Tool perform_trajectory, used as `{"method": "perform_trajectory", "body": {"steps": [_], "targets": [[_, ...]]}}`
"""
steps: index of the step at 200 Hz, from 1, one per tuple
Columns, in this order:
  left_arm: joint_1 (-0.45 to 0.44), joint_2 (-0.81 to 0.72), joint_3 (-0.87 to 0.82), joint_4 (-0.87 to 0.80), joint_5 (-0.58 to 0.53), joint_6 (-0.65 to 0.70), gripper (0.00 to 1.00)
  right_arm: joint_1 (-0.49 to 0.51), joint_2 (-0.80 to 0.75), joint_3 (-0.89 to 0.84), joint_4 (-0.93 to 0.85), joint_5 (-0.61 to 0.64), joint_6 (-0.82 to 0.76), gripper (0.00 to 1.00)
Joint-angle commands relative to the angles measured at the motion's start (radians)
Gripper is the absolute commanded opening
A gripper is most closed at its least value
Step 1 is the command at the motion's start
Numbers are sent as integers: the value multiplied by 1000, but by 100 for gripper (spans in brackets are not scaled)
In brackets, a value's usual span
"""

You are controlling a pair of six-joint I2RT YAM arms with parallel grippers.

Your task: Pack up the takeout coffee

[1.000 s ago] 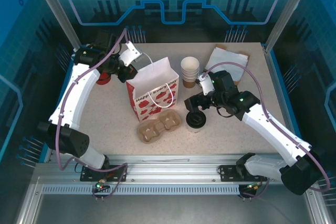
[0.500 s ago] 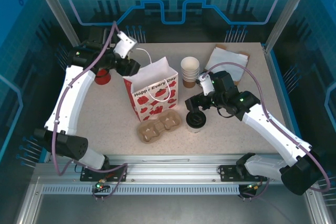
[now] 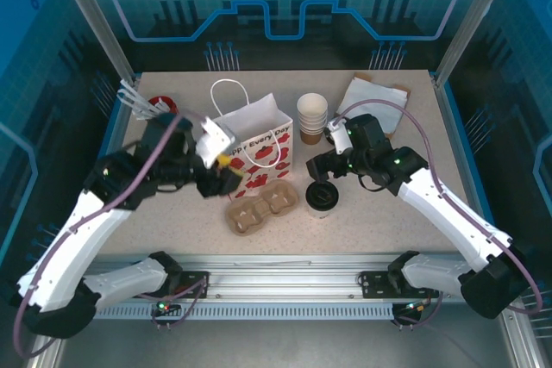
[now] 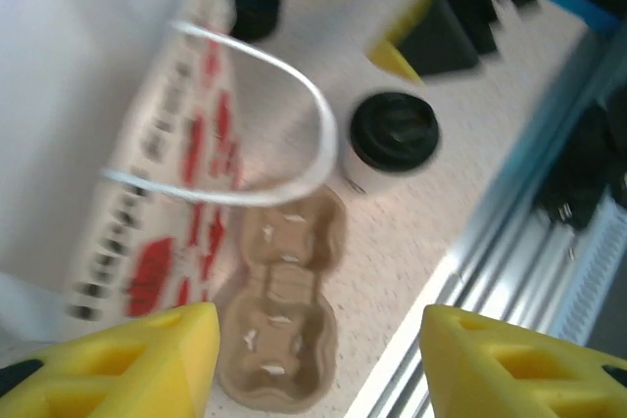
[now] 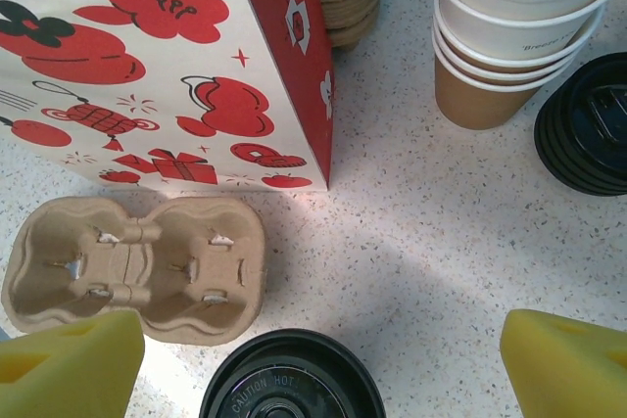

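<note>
Carrier: a two-well pulp carrier [image 3: 261,206] is lying at the near side of the table [image 3: 345,234], wells facing up, just in front of the bag.
Coffee: the takeout coffee [image 3: 320,198] is standing upright just beside the carrier's right end. Its black lid is showing you raised lettering that reads "CAUTION HOT" in the right wrist view.
Left jaws: your left gripper [image 4: 318,354] is hanging by the bag's near left corner, above the carrier. Its yellow fingertips are standing well apart and are gripping nothing.
Right jaws: your right gripper [image 5: 313,359] is hovering directly over the coffee lid. Its fingers are spread wide to either side and are holding nothing.
Bag: the white paper bag [image 3: 259,148] is standing upright behind the carrier, carrying red cloud and gift prints. The words "Every Day" are reading across its front, and "PPP" is sitting on one red cloud.
Cups: a stack of lidless cups [image 3: 312,114] is standing right of the bag; its rim print is too small to read.
Lids: loose black lids [image 5: 593,139] are lying just beside that stack.
</note>
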Motion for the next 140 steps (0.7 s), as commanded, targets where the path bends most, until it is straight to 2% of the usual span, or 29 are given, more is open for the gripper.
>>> {"method": "perform_trajectory", "body": {"steps": [1,29,65,140], "targets": [[-89,-41,-144,35,17,112,56,-2,13,40,-16,12,-13,95],[-143,3,-301,98,21,227,54,-2,22,48,-22,20,-13,95],[-171,34,-487,288,20,309,54,-5,21,31,-18,28,-11,95],[-172,267,-573,524,-105,279,49,-7,19,1,19,6,-3,95]]}}
